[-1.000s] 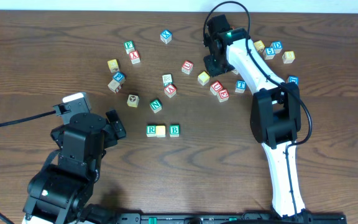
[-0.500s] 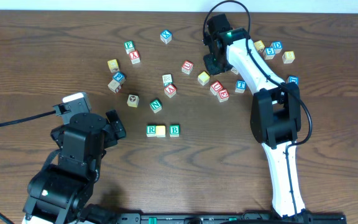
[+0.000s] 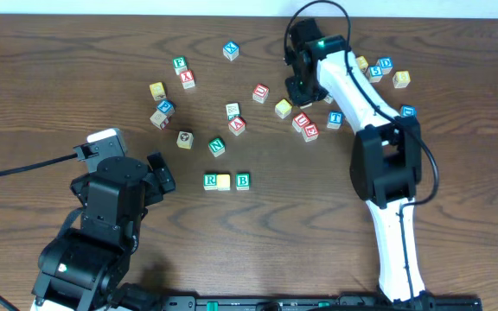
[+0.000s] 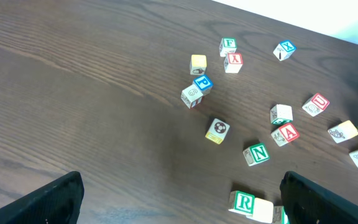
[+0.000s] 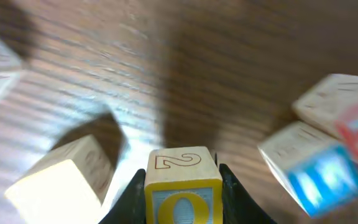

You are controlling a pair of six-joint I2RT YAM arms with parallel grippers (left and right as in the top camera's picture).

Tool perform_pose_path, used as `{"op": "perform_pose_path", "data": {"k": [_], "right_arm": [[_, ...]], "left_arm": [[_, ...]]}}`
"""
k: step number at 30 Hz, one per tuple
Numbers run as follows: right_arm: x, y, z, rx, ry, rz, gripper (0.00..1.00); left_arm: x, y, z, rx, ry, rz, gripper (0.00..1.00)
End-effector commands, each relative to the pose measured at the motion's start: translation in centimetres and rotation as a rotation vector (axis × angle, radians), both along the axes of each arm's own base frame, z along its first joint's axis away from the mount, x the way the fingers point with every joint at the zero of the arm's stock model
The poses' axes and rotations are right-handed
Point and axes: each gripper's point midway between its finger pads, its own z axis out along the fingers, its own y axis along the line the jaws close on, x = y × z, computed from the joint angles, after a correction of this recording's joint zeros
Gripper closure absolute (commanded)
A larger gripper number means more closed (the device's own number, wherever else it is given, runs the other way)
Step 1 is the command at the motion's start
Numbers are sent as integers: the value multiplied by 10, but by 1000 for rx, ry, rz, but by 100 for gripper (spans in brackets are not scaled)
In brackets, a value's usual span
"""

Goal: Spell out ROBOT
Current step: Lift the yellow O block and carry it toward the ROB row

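A row of three blocks lies mid-table: a green R block [image 3: 210, 180], a plain pale-yellow block [image 3: 224, 181] and a green B block [image 3: 243, 180]. The R block also shows in the left wrist view [image 4: 243, 202]. My right gripper [image 3: 298, 86] is at the back of the table, shut on a yellow O block [image 5: 183, 191] with a dark 2 on its side face, held just above the wood. My left gripper [image 3: 158, 173] is open and empty, left of the row. A blue T block [image 3: 335, 118] lies right of the red blocks.
Loose letter blocks are scattered across the back: a green N [image 3: 217, 147], a red A [image 3: 237, 126], a red U [image 3: 260, 92], a yellow block [image 3: 283, 108], red blocks [image 3: 304, 123], and a cluster at far right [image 3: 379, 68]. More blocks lie at back left [image 3: 162, 108].
My right gripper has shifted slightly toward the right and back with the O block. The left arm and the row of blocks have not moved.
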Motion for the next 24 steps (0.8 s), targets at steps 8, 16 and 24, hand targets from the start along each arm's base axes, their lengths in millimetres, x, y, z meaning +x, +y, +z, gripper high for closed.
{"op": "perform_pose_path", "data": {"k": [8, 16, 24], "right_arm": [[-38, 18, 181, 201, -208, -167, 99], [-109, 35, 191, 179, -52, -264, 99], [-149, 64, 155, -6, -53, -322, 99]], "left_arm": [[1, 3, 10, 12, -22, 7, 1], [1, 3, 10, 12, -22, 7, 1], [1, 3, 10, 12, -22, 7, 1]]}}
